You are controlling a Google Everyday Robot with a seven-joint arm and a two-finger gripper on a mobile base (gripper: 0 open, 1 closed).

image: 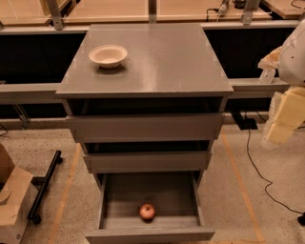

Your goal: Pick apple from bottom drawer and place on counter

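A small red apple (147,211) lies in the open bottom drawer (109,200), near the middle of its front panel. The grey counter (162,62) tops the drawer unit, and a shallow cream bowl (108,55) stands on its left rear part. My gripper (284,119) hangs at the right edge of the view, beside the unit and higher than the top drawer. It is well above and to the right of the apple and holds nothing that I can see.
Two grey drawers (145,127) with taller fronts sit slightly pulled out above the bottom one. A cardboard box (12,200) and a black bar (45,186) lie on the floor at left. A black cable (257,167) runs across the floor at right. Pale wooden tabletops (109,9) stand behind.
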